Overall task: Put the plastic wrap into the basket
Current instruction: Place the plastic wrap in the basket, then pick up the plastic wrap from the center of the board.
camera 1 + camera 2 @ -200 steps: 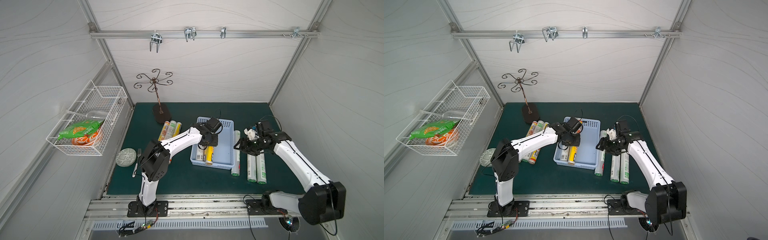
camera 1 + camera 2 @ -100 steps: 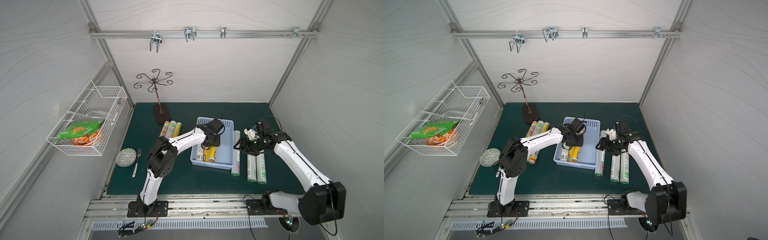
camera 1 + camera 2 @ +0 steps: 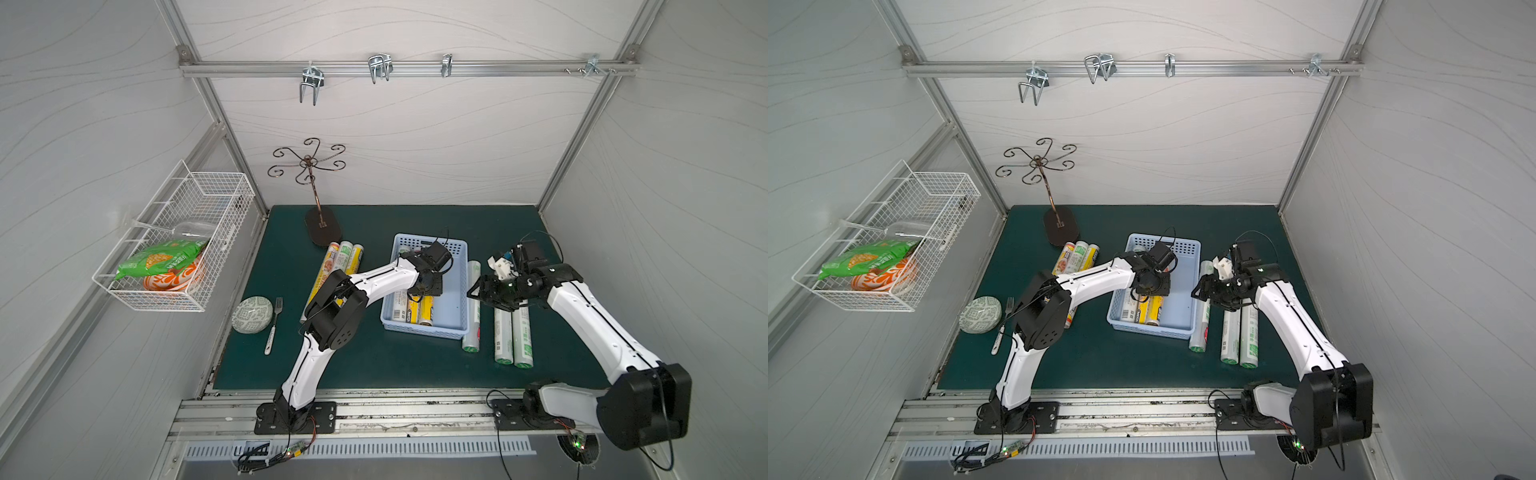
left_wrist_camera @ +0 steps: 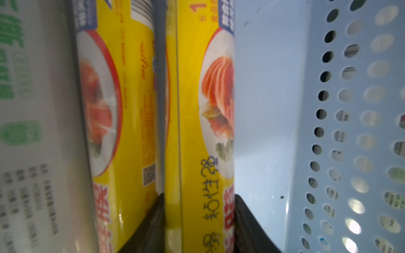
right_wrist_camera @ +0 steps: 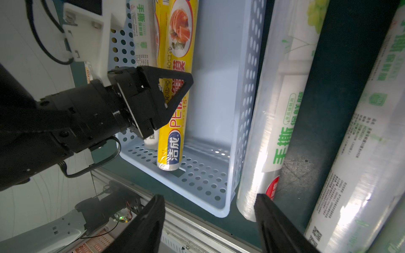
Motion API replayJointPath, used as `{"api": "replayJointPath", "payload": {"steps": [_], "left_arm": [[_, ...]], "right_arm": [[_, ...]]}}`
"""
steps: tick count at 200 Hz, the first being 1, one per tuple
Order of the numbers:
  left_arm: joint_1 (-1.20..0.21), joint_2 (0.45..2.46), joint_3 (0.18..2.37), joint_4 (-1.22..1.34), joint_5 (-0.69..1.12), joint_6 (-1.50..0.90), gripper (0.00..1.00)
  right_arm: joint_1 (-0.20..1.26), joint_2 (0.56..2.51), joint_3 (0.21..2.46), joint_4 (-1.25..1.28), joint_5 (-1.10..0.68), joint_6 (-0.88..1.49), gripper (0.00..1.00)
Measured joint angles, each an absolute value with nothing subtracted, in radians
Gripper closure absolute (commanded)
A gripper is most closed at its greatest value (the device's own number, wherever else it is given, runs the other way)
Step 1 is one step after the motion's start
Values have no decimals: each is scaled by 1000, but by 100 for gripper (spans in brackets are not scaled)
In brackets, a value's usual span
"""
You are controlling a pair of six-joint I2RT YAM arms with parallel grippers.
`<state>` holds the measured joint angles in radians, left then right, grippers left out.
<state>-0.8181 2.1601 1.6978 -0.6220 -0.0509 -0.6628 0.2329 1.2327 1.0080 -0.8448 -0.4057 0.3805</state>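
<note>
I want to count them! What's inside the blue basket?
Three rolls side by side: a white roll, a middle yellow roll, an outer yellow roll between the fingers of the left hand. In both top views the left arm covers part of them; anything underneath is hidden.

Robot test cell in a lab, dressed with kitchen odds and ends.

White wall panels [image 3: 415, 145] sit in a bare aluminium frame [image 3: 227, 137] with a hook rail [image 3: 498, 66] across the back. Two robot arms [image 3: 374, 278] are bolted to a metal track [image 3: 415, 409] with loose wiring [image 3: 266, 455]. The plastic wrap [image 3: 513, 332], fork [image 3: 273, 328] and bowl [image 3: 252, 314] lie on a green mat [image 3: 374, 365], and a wire basket [image 3: 158, 299] hangs on the wall.
</note>
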Motion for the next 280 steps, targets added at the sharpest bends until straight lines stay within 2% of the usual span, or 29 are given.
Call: {"api": "replayJointPath", "payload": {"steps": [36,88,158,232,280], "left_arm": [[-826,2155,1697,-622,-73,-649,25],[-832,2078,1678,-651,-118,-630,19],[-832,1860,1588,-682,-211,-577,1],[-802,1627,1455,-715,-343,-514,0],[-706,1493,1329,-722,-347,-505,0]], "right_arm": [[229,1233,1008,-844,-406,388,30],[218,1234,1006,-841,-405,388,30],[175,1280,1000,-814,-393,386,30],[152,1388,1001,-766,-329,390,30],[150,1472,1006,-725,-284,393,31]]}}
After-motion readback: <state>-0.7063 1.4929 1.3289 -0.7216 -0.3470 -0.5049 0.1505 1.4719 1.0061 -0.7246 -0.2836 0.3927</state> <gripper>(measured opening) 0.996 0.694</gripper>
